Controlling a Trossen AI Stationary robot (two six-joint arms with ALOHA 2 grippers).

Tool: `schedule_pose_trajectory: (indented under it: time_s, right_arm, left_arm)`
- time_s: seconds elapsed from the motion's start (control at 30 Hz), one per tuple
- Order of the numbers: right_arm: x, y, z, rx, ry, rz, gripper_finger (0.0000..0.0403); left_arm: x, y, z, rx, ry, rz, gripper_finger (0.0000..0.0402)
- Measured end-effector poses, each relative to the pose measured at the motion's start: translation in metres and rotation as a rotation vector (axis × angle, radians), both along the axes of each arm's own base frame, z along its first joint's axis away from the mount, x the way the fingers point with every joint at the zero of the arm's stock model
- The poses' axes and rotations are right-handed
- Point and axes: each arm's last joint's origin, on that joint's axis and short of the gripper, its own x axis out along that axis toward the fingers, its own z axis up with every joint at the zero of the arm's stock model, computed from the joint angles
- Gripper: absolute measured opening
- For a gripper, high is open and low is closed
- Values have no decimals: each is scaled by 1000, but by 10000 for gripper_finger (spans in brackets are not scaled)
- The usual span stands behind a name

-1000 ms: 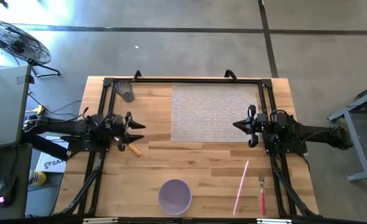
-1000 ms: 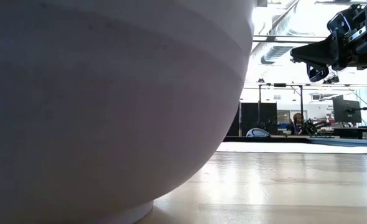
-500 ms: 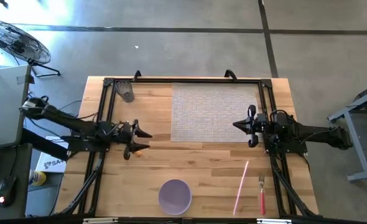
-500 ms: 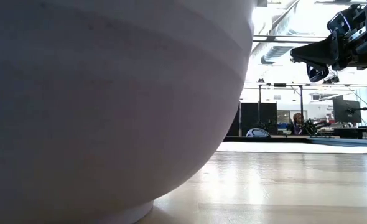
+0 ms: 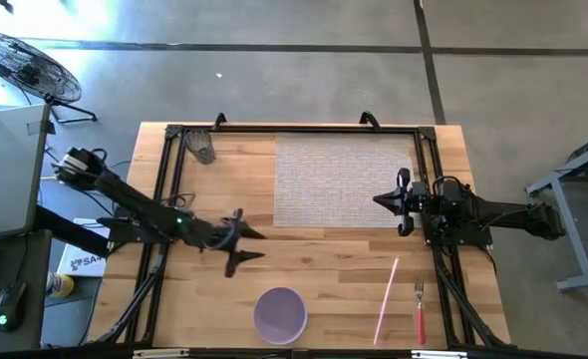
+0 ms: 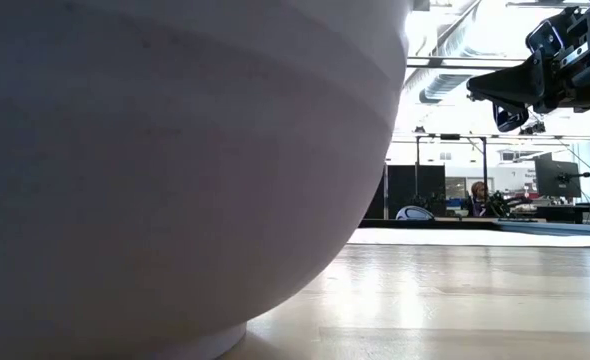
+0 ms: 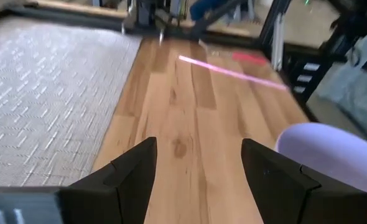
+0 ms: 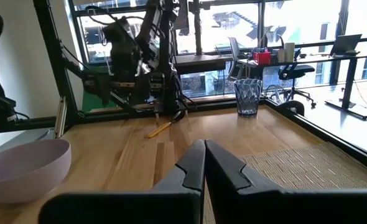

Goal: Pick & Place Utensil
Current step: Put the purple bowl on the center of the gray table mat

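A lavender bowl (image 5: 280,314) stands near the table's near edge; it fills the left of the low view (image 6: 175,170) and shows in the left wrist view (image 7: 333,149). A pink stick (image 5: 387,299) and a red-handled fork (image 5: 420,311) lie flat to its right. A yellow-handled utensil (image 8: 160,129) lies on the wood beneath my left arm and is hidden in the high view. My left gripper (image 5: 242,242) is open over bare wood, beyond the bowl's far-left side; nothing is between its fingers (image 7: 199,180). My right gripper (image 5: 402,202) is shut and waits at the placemat's right edge (image 8: 203,162).
A woven grey placemat (image 5: 344,179) covers the far middle of the table. A glass tumbler (image 5: 204,148) stands at the far left corner. A dark frame (image 5: 294,130) runs around the work area. Bare wood lies between the placemat and the bowl.
My left arm has reached out from the table's left side toward the right and the near edge, ending closer to the bowl, fingers open throughout. The yellow-handled utensil, which showed beside the gripper a second ago, is now covered by the arm in the high view.
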Motion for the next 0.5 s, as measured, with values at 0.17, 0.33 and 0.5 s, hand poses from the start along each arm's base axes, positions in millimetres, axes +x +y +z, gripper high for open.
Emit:
schedule_pose_trajectory:
  time_s: [0.17, 0.33, 0.5]
  right_arm:
    - [0, 0, 0, 0, 0, 0, 1]
    - [0, 0, 0, 0, 0, 0, 2]
    - [0, 0, 0, 0, 1, 0, 4]
  left_arm:
    - [22, -13, 7, 18, 88, -15, 231]
    - [30, -33, 25, -6, 188, -47, 231]
    - [21, -61, 47, 12, 249, -105, 231]
